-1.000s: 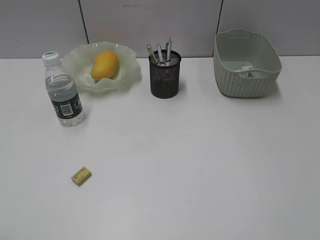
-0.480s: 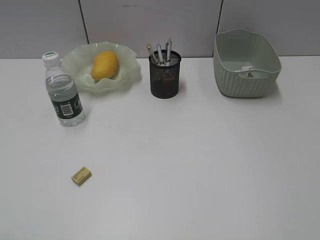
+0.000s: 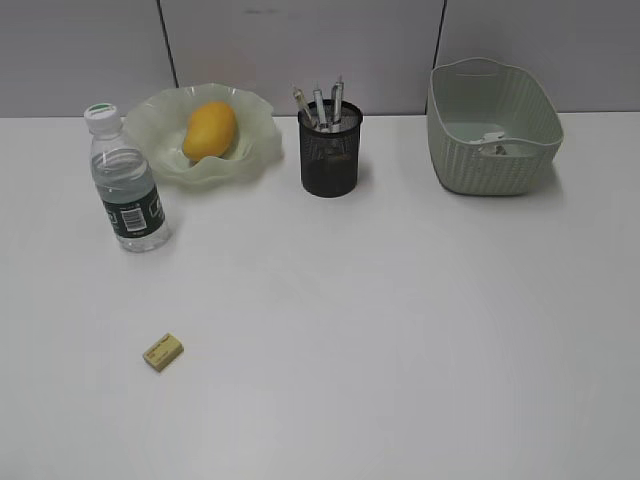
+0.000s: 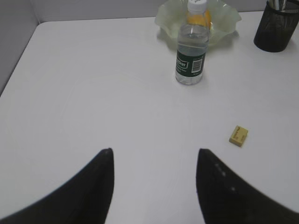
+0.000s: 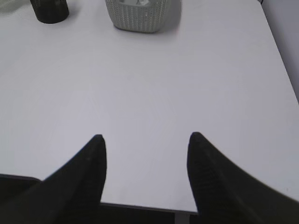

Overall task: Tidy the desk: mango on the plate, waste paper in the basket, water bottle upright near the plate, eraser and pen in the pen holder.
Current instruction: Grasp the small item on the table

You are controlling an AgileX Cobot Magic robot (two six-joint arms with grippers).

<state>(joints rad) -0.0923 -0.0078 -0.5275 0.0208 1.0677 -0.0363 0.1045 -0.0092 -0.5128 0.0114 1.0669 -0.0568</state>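
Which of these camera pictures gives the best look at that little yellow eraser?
The left wrist view: the eraser lies nearest that camera, unblocked, with faint print showing. The exterior view shows it smaller, alone on the desk. The right wrist view misses it.

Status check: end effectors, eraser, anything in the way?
Left end effector and right end effector open, empty, above desk. Eraser lies loose, not in pen holder. Nothing around it.

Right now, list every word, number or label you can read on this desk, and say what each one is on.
None can be read.
Water bottle label: white print and a barcode on dark green, too blurred to read.
Eraser: faint dark marks on top, too small to read.
Paper in the basket: grey print, unreadable.
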